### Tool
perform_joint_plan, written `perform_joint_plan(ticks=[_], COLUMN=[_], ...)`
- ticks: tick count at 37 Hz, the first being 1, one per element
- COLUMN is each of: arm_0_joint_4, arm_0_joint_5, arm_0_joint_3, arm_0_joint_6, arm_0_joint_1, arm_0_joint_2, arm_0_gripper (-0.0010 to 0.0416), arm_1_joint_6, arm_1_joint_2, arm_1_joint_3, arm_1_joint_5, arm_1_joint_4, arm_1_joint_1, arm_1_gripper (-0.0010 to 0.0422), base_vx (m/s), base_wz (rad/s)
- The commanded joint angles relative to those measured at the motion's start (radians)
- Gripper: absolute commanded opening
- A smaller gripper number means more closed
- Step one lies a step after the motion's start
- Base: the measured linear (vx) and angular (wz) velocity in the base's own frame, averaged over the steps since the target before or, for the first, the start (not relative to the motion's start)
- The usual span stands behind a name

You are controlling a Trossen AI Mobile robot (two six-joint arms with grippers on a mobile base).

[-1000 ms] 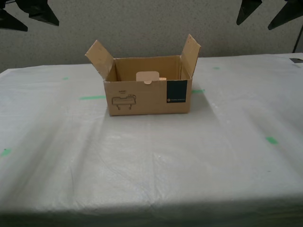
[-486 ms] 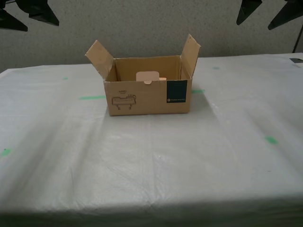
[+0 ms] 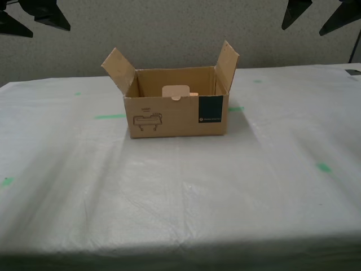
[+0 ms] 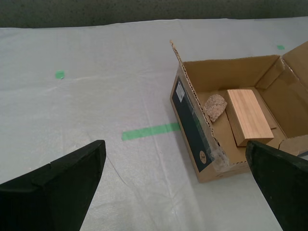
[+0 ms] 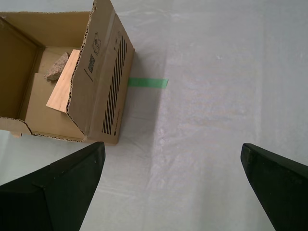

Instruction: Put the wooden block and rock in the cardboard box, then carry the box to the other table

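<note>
The cardboard box [image 3: 176, 110] stands open on the other table [image 3: 180, 192], which is covered in wrinkled white sheeting, with both side flaps raised. Inside lie the wooden block [image 4: 248, 117] and the rock [image 4: 215, 106], side by side; both also show in the first wrist view, the wooden block [image 5: 62, 88] and the rock [image 5: 57, 67]. My second gripper [image 4: 175, 147] is open above the sheeting beside the box's labelled face. My first gripper [image 5: 173, 147] is open beside the box's striped side. Neither touches the box. Dark fingers [image 3: 48, 14] of raised arms show at the exterior view's top corners.
Green tape marks [image 3: 110, 117] dot the sheeting around the box, one strip [image 4: 149, 131] running up to its wall. A grey wall stands behind the table. The table's front edge lies near the exterior view's bottom.
</note>
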Motion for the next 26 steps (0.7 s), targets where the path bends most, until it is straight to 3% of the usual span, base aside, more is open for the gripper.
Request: perform_joint_plan(ticks=[1,26], arm_0_joint_4=[0.000,0.000], arm_0_joint_5=[-0.002,-0.002], arm_0_joint_3=[0.001,0.001], arm_0_joint_6=[0.000,0.000], arm_0_joint_1=[0.000,0.000], arm_0_joint_2=[0.000,0.000], arm_0_gripper=[0.0394,0.0393], arm_1_joint_6=[0.004,0.004], arm_1_joint_2=[0.000,0.000], arm_1_joint_3=[0.001,0.001], arm_1_joint_5=[-0.001,-0.001], arm_1_joint_4=[0.002,0.002], arm_1_joint_1=[0.000,0.000], arm_1_gripper=[0.0398,0.0398], base_vx=[0.000,0.000], base_wz=[0.000,0.000])
